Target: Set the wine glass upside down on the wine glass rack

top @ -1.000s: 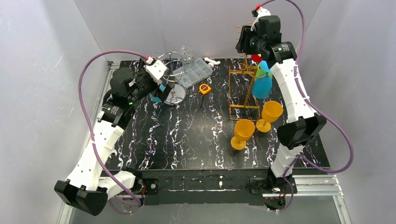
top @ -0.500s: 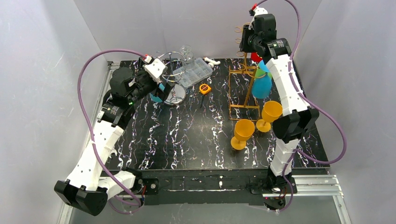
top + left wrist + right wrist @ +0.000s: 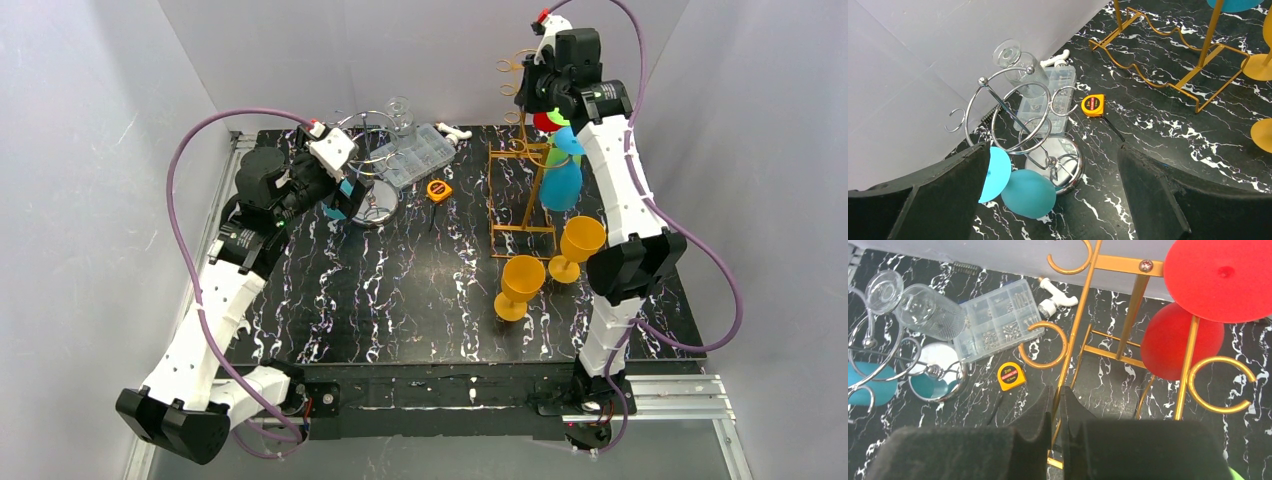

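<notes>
Right arm, against the view a second earlier: we see its wrist little moved, still near the far right corner, above the gold rack (image 3: 1133,305), and its fingers closed together; the left arm has not shifted.

The right gripper (image 3: 1057,394) shows only a narrow slit between its fingers, and we find the gold rack held in it. The rack's post is visible in the slit. The left gripper (image 3: 1053,150) stands wide, with empty fingers, near the silver rack (image 3: 1018,115) at the far left. That rack carries a clear glass (image 3: 1020,70) and a teal glass (image 3: 1028,194).

The red wine glass (image 3: 1178,345) hangs foot up and bowl down on the gold rack, just to the right of the right gripper and apart from it. A blue glass (image 3: 562,185) hangs inverted on the near side of the same rack.

We judge this placement done, the glass released but the arm not yet clear of the rack. Two orange glasses (image 3: 521,280) (image 3: 581,240) stand upright on the table (image 3: 400,300) near the rack's base. If these are also meant for the rack, they remain to be lifted, turned over and hung.
</notes>
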